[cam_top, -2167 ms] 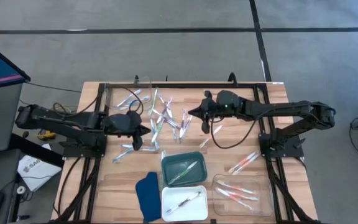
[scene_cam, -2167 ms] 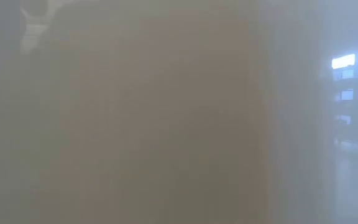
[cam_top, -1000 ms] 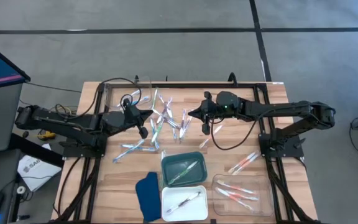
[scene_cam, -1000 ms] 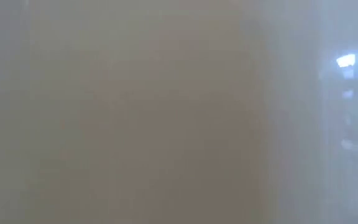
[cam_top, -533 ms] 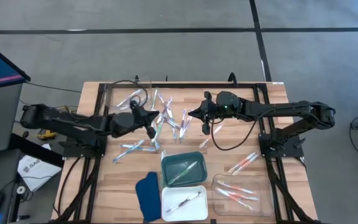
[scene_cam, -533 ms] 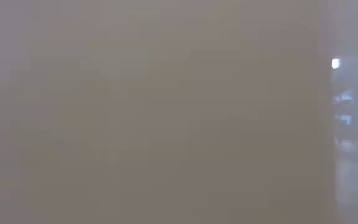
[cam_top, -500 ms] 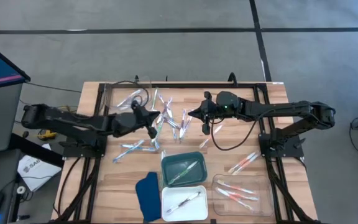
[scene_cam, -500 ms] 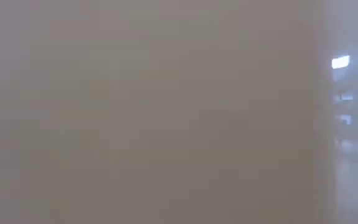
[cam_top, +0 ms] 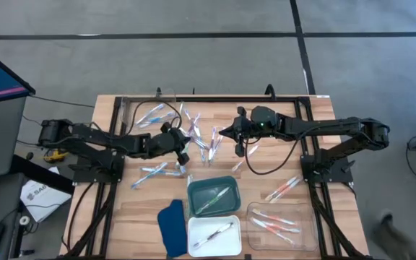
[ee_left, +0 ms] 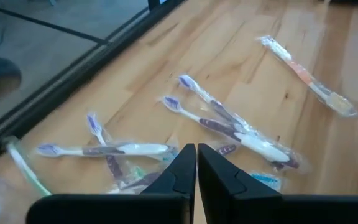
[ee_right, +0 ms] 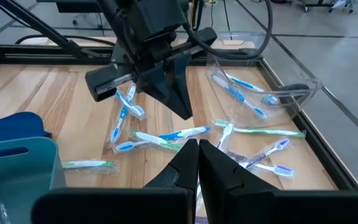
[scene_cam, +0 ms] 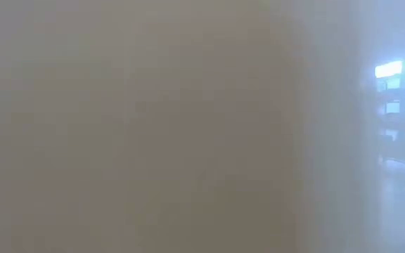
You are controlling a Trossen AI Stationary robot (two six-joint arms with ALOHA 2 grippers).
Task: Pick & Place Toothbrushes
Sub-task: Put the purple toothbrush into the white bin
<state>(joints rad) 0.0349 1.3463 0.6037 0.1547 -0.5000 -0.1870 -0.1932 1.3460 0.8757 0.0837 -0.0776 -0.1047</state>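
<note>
My left arm reaches across the pale wooden table from its left side, stretched low toward the middle, and my left gripper hangs over the edge of the loose scatter of thin wrapped toothbrushes lying at the table's centre. Its two dark fingers are pressed together with nothing between them; through my left wrist camera the tips meet point to point just above a purple-handled toothbrush in clear wrap, with a pink-orange one lying well apart beyond it.

My right arm comes in from the right side, elbow bent back over its base, forearm running level toward the middle. My right gripper sits at the far side of the same scatter, fingers closed tight and empty. From the right wrist camera my closed tips point down at green and blue brushes on the wood, and my left gripper shows just beyond them.

A clear plastic tray near the back left holds a few blue brushes. At the front, a dark green tray has a green brush in it, a white tray holds one brush, and a clear tray at front right holds pink-orange ones. A dark blue flat cloth-like piece lies beside the white tray. The low camera gives me only blur.
</note>
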